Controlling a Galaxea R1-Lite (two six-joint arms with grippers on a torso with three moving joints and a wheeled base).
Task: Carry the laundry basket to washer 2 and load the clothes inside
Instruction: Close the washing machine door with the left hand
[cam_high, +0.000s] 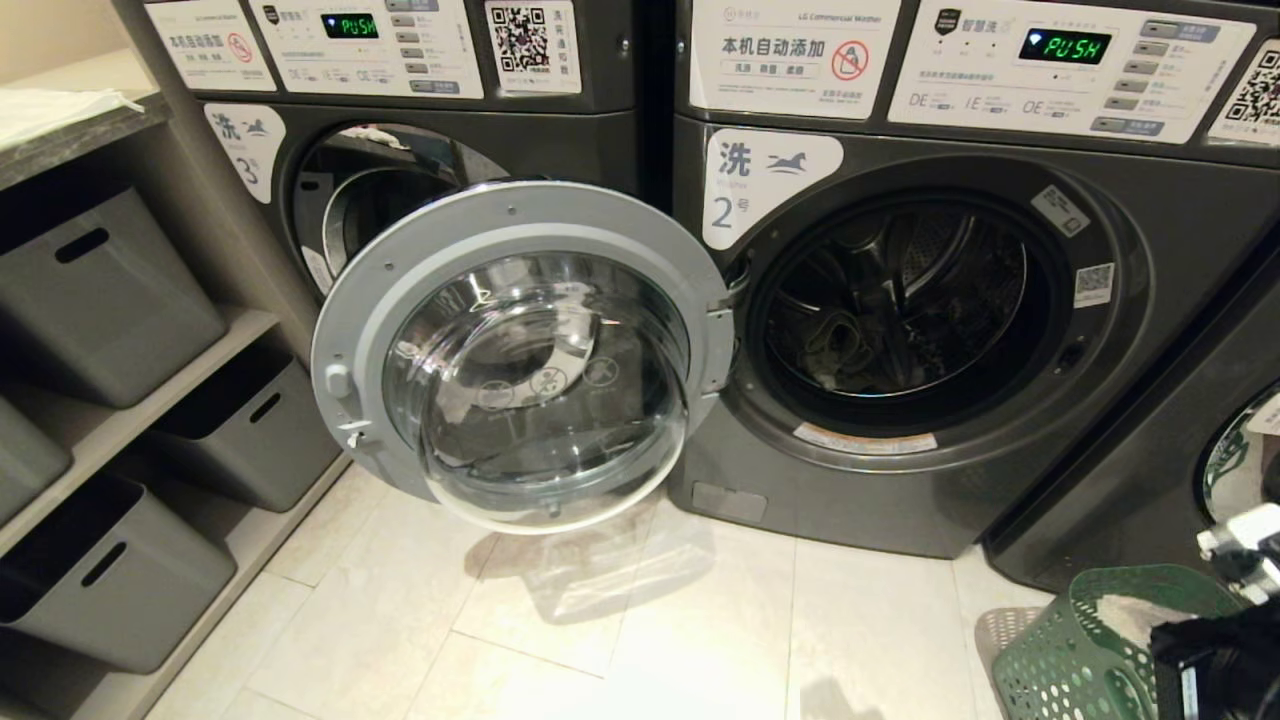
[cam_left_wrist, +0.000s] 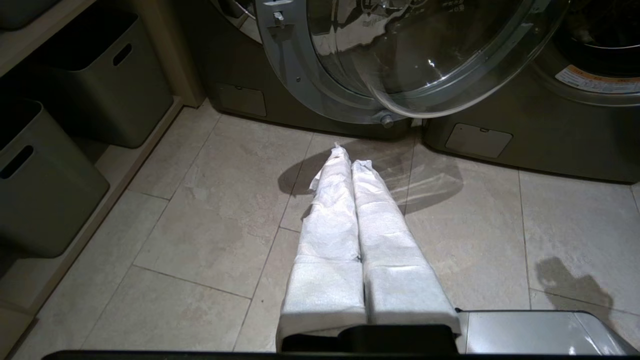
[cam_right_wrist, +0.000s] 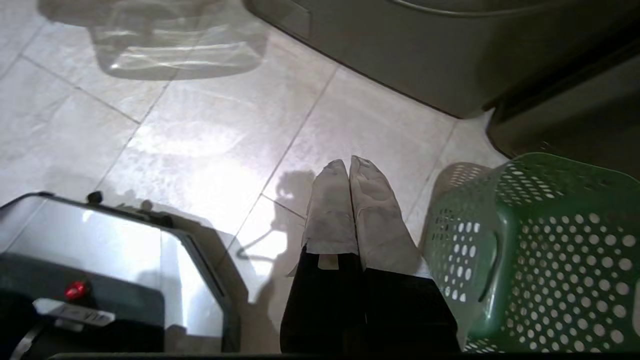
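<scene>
The left end effector (cam_left_wrist: 350, 165) points forward and down, its 2 white-wrapped fingers (cam_left_wrist: 330, 220) pressed together along their length, holding nothing. The right end effector (cam_right_wrist: 348, 167) hangs low, angled downward, its 2 padded fingers (cam_right_wrist: 375, 220) likewise closed tip to tip and empty.

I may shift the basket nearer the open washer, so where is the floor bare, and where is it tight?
Bare tile lies between the grey bins and the laundry basket, below the open door of washer 2. It is tight at the basket, beside the right gripper and the washer fronts.
</scene>
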